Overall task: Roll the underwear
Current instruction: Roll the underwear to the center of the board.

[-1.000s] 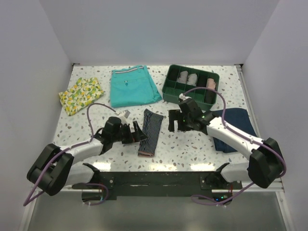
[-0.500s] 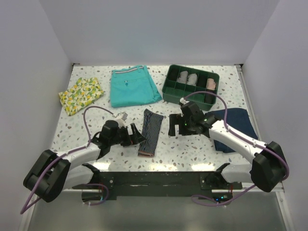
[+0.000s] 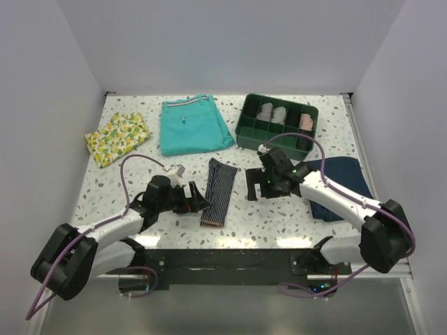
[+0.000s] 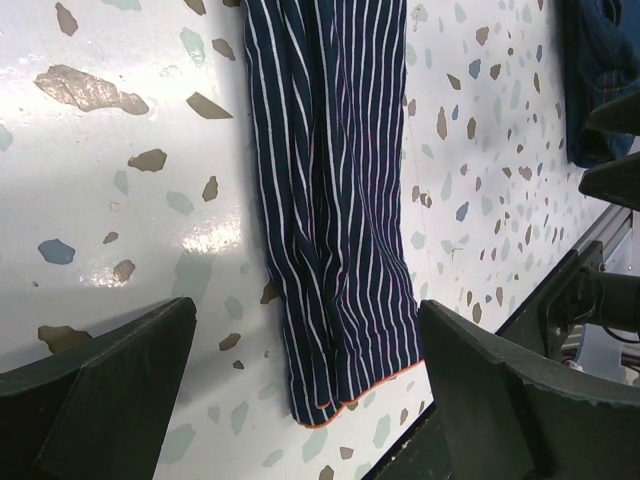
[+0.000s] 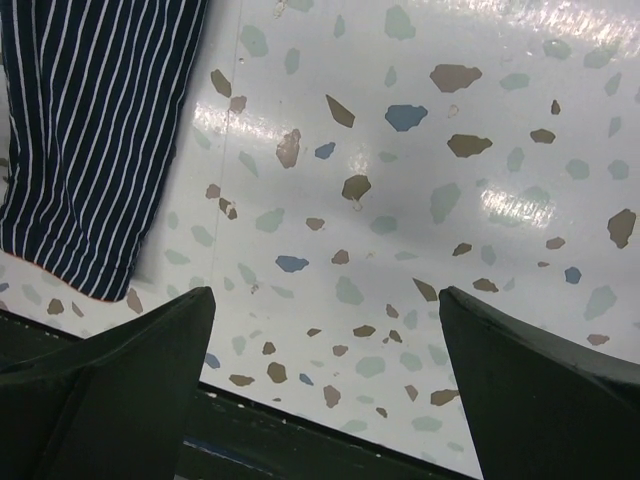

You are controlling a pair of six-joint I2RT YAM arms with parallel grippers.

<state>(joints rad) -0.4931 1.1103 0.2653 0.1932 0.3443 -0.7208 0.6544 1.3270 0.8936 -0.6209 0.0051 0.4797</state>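
Between my two grippers, on the speckled table [image 3: 300, 223], the underwear [image 3: 216, 192] lies flat as a long narrow strip running from far to near. Only the top view takes in the rest. Teal shorts [image 3: 194, 125] and a lemon-print cloth [image 3: 117, 137] lie at the far left. A green compartment tray [image 3: 244, 120] holding pale rolled items stands at the far right, and a plain navy garment [image 3: 346, 174] is partly hidden by my right arm.

My left wrist camera gives what the top view cannot: thin pale pinstripes on soft dark navy cloth, shallow creases along its length, and a reddish hem at the near end. My right wrist camera catches only that hemmed end at its left edge. Everything else it sees is glossy terrazzo with brown, blue and pale green chips.

My left gripper [image 3: 195, 200] sits low, just beside the strip's left edge, its fingers [image 4: 110, 390] spread wide and clamped on nothing. My right gripper [image 3: 253, 184] hovers near the strip's right side, apart from it, its fingers [image 5: 530, 390] equally wide.

Since a second ago both grippers have drawn slightly toward the table's near edge. The strip has not moved.
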